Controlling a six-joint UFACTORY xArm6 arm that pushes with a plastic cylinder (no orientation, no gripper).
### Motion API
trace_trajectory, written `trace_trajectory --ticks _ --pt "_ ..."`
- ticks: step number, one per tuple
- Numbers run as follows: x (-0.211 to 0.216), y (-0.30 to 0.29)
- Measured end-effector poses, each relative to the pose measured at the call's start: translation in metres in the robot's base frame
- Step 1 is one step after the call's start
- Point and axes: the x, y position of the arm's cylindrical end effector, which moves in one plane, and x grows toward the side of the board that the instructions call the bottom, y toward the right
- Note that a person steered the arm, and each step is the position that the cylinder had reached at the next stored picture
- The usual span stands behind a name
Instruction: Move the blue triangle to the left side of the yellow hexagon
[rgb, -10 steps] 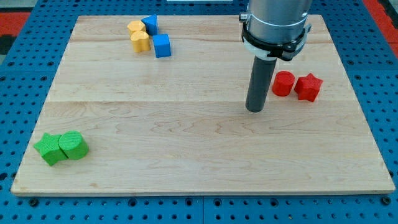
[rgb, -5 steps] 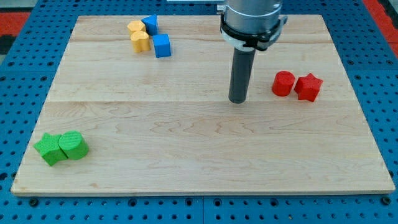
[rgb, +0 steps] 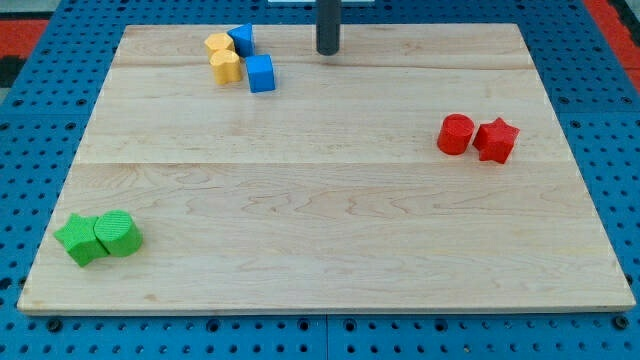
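Note:
The blue triangle (rgb: 241, 39) sits near the board's top left, touching the right side of the yellow hexagon (rgb: 218, 44). A yellow heart-like block (rgb: 225, 67) lies just below the hexagon, and a blue cube (rgb: 260, 73) lies to its right. My tip (rgb: 327, 51) stands near the board's top edge, to the right of the blue triangle and apart from it.
A red cylinder (rgb: 456, 134) and a red star (rgb: 496, 140) sit together at the view's right. A green star (rgb: 79, 239) and a green cylinder (rgb: 117, 233) sit together at the bottom left. The wooden board (rgb: 330, 220) lies on a blue pegboard.
My tip has moved from the board's middle right, near the red blocks, up and left to the top edge. No block has moved.

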Motion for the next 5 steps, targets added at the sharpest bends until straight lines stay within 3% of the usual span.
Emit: trace_trajectory --ticks 1,4,5 --pt "-0.02 -0.044" --pt "-0.02 -0.221" --pt "-0.009 -0.221"
